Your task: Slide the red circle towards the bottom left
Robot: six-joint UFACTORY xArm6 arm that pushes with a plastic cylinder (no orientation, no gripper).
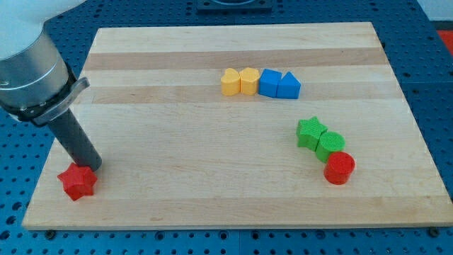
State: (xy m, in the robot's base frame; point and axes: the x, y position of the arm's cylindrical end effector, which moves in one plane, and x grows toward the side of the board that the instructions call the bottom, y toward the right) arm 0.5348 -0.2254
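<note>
The red circle [340, 167] is a short red cylinder at the view's lower right of the wooden board [212, 142]. It touches a green round block [330, 145] just above it. My tip [89, 166] is far off at the view's lower left, touching the upper right side of a red star block [77, 181]. The dark rod rises from there up and left to the grey arm body [28, 67].
A green star block [310, 132] sits above and left of the green round block. Near the view's top centre a row holds a yellow heart-shaped block [230, 81], a yellow block [248, 80], a blue block [269, 82] and a blue triangle [288, 86].
</note>
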